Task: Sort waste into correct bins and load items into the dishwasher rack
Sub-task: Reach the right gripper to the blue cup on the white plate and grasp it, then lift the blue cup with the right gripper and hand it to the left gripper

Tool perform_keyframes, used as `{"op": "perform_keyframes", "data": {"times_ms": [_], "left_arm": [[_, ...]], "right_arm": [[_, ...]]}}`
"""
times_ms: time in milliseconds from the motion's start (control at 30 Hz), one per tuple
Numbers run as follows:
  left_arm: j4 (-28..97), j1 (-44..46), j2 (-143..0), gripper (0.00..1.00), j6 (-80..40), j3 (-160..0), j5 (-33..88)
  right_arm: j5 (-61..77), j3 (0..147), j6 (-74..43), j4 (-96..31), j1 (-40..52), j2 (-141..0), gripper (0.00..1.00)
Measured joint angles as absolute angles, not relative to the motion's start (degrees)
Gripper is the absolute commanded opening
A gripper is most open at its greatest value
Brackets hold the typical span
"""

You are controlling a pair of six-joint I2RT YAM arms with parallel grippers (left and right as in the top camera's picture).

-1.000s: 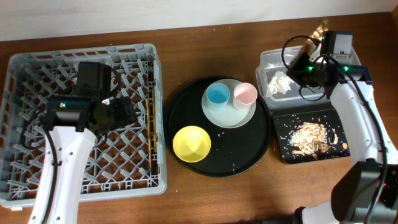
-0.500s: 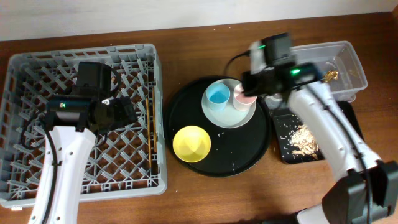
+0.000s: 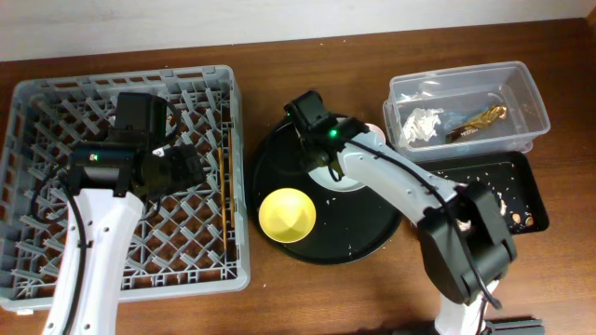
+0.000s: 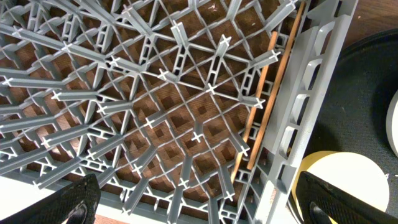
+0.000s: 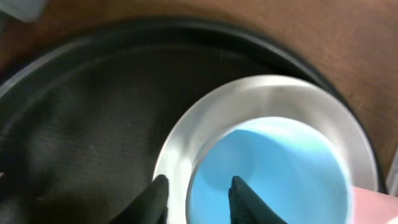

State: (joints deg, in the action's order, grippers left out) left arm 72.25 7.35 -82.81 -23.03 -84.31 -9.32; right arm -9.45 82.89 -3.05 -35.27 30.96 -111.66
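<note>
Since a second ago your right gripper [image 5: 198, 200] has swung from the clear tub [image 3: 521, 84] to the light-blue cup [image 5: 273, 168] on the pale plate [image 5: 177, 140], with its fingers apart astride the cup's near wall. Waste sorting looks done and loading begins, so close on that wall and lift. Napkin [image 3: 424, 123] and wrapper [image 3: 480, 118] lie in the tub and scraps [image 3: 517, 219] in the shallow black tray [image 3: 466, 177]. The chopsticks [image 4: 261, 106] rest in the rack [image 3: 186, 276] under your wide-open left gripper [image 4: 205, 202], the yellow bowl [image 3: 286, 214] waits on the round tray [image 3: 372, 233], and the pink cup [image 5: 373, 208] is probably just beside the blue one.
</note>
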Motion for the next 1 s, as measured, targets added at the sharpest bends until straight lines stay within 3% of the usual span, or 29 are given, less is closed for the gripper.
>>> {"op": "perform_keyframes", "data": {"times_ms": [67,267,433,567,667,767,900,933,1000], "left_arm": [[72.2,7.4,-82.8,0.99,-23.0,-84.3,-9.3],[72.2,7.4,-82.8,0.99,-23.0,-84.3,-9.3],[72.2,7.4,-82.8,0.99,-23.0,-84.3,-9.3],[72.2,7.4,-82.8,0.99,-23.0,-84.3,-9.3],[72.2,7.4,-82.8,0.99,-23.0,-84.3,-9.3],[69.5,7.4,-82.8,0.99,-23.0,-84.3,-9.1],[64.1,7.0,-82.8,0.99,-10.0,-84.2,12.6],[62.3,7.1,-82.8,0.99,-0.8,-84.2,29.2],[62.0,7.4,-82.8,0.99,8.6,-84.2,48.6]], "right_arm": [[-9.8,82.9,-3.0,-36.4,31.0,-113.2,0.04],[-9.7,84.0,-3.0,-37.8,31.0,-112.8,0.04],[0.4,92.1,-3.0,-48.6,30.9,-101.4,0.04],[17.1,94.7,-3.0,-54.1,23.2,-85.4,0.04],[34.7,94.7,1.5,-59.5,12.7,-83.1,0.04],[48.0,94.7,7.7,-63.6,8.2,-83.3,0.04],[53.9,94.6,10.7,-69.3,3.6,-83.6,0.04],[55.1,94.6,11.4,-69.3,3.5,-83.7,0.04],[60.3,94.6,15.2,-70.6,3.5,-83.7,0.04]]}}
